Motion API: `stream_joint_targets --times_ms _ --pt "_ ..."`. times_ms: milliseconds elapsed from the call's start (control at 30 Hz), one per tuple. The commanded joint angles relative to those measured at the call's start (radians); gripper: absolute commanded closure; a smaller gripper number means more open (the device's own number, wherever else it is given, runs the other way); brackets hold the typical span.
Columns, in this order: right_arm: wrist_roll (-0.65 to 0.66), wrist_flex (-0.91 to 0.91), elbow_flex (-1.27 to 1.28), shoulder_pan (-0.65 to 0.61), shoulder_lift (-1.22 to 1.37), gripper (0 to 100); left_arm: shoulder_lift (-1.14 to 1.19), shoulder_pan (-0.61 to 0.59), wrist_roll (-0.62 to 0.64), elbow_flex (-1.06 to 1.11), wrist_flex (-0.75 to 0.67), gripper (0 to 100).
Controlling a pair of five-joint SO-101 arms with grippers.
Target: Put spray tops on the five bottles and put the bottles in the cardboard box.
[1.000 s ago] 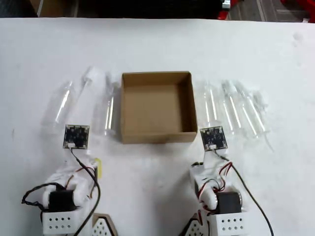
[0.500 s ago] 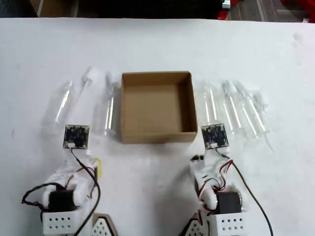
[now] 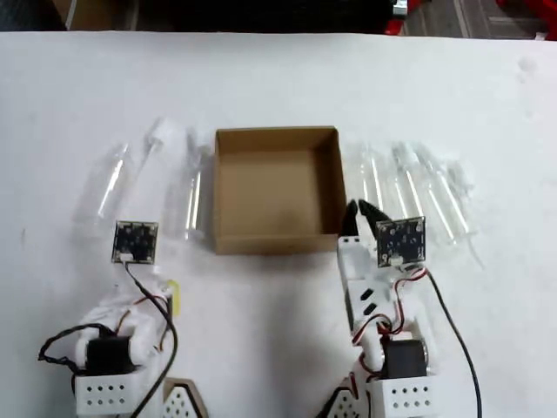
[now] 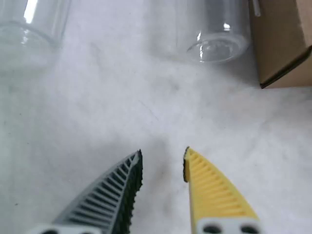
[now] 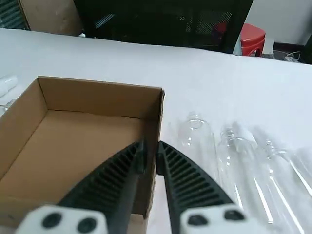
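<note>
The open cardboard box sits mid-table with nothing in it. Left of it lie two clear bottles and a loose white spray top. Three more clear bottles lie side by side on its right. My right gripper hovers over the box's near right corner, its black fingers almost together and holding nothing. My left gripper rests low near the front edge, slightly open and empty, short of two bottle bases.
White table has free room behind the box. Both arm bases stand at the front edge. Dark furniture and a red stool lie beyond the far edge.
The right arm has lifted and stretched forward, bringing its gripper up to the box's near right corner. The left arm and all bottles have stayed put.
</note>
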Motion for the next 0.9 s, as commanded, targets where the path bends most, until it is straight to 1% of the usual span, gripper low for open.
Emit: stream_joint_targets --times_ms 0,100,167,500,633,867 --pt "-0.002 0.033 0.009 0.001 -0.002 97.7 -0.008 0.007 -0.003 -0.003 0.003 87" --pt "-0.002 0.137 0.009 0.013 -0.002 97.7 -0.008 0.007 -0.003 -0.003 0.003 87" --pt "-0.002 0.166 0.009 0.007 -0.005 97.7 -0.008 0.008 -0.003 -0.003 0.003 87" --pt "0.0 0.168 0.009 0.013 -0.005 97.7 -0.008 0.001 -0.011 -0.003 -0.002 87" --pt "0.0 0.171 0.009 0.013 -0.005 97.7 -0.008 -0.059 -0.011 -0.081 0.003 87" --pt "0.0 0.173 0.009 0.013 -0.004 97.7 -0.01 -0.269 -0.011 -0.391 0.005 87"
